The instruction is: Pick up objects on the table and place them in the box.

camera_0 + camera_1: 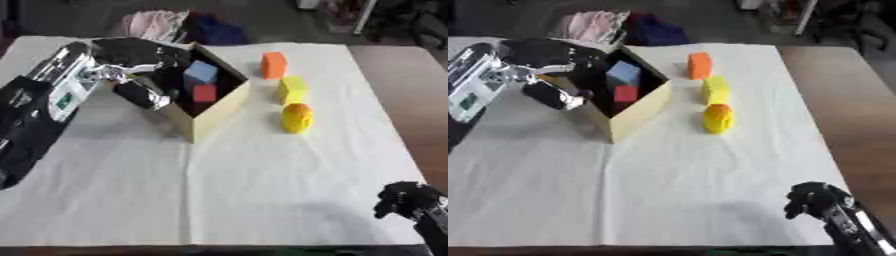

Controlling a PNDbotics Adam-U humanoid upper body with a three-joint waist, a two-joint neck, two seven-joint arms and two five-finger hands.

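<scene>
The box (214, 111) holds a blue block (200, 72) and red block (205, 93).

We're looking at what reads as a robot test room or lab bench rather than anybody's home. A brown table (398, 90) sits covered with a plain white sheet (262, 190), creased down the middle, laid out like a staging surface. On it stand an open cardboard box (214, 107) and a neat row of bright blocks (292, 90), the tidy props of a trial setup. Beyond the far edge it gets messy: a heap of pink and dark blue cloth (175, 26) on a dim floor, and what may be metal stand legs (363, 17) up in the far right corner.
</scene>
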